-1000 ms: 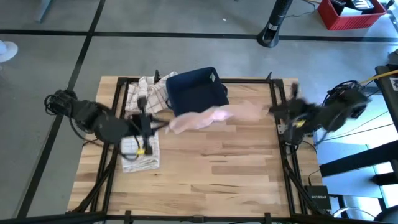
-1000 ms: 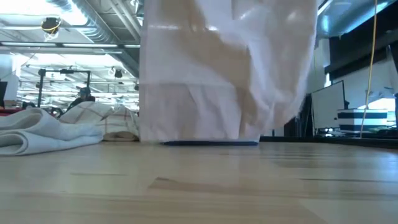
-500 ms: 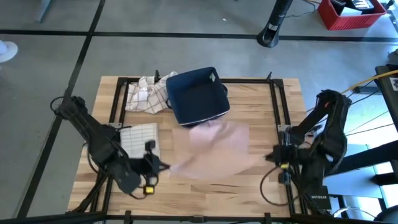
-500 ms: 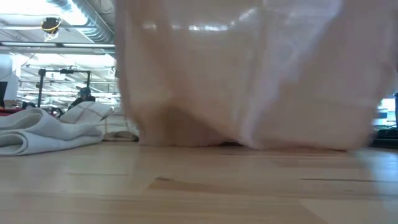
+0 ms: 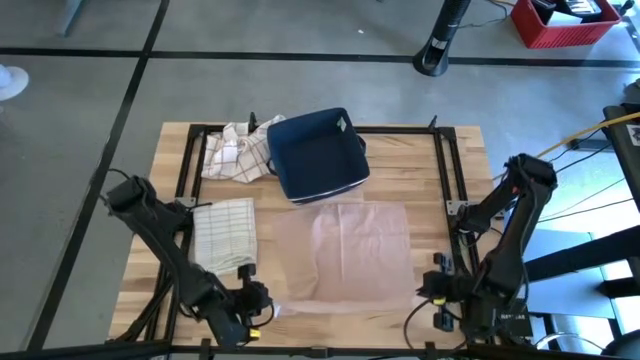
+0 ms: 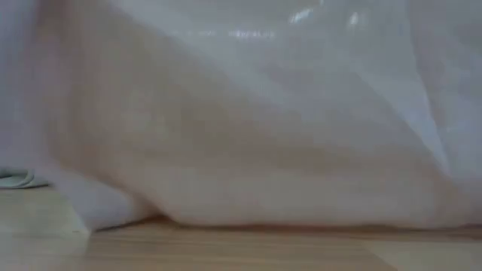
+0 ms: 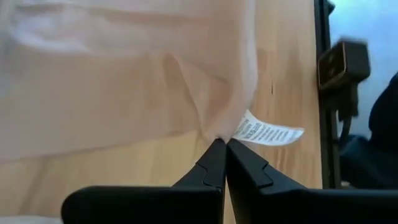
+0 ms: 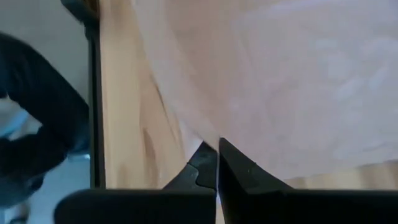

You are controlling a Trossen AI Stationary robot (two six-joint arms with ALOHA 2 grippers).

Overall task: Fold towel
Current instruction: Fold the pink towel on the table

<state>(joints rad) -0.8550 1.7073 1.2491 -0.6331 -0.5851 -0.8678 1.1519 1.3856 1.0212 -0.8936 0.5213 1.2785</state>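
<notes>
A thin pale pink towel lies spread over the middle of the table and fills the low view. My left gripper is shut at its near-left corner, by the white care label. My right gripper is shut at its near-right corner. Both stand close to the table's near edge. My left gripper pinches the towel's near-left corner between its two shut fingers, right beside the care label, coming from the left side. The cloth runs away from the fingers toward the far side, lightly creased. My right gripper pinches the near-right corner between its shut fingers, from the right side. The towel spreads from there across the table, its far part lying on the wood.
A folded checked towel lies left of the pink one. A crumpled checked cloth and a navy basket sit at the far edge. Black frame rails run along the table's sides. Bare wood shows at the far right.
Both grippers have moved from the far part of the table toward its near edge and down, staying shut. The towel, first a bunched strip hanging between them by the basket, has been drawn out and laid flat over the table's middle.
</notes>
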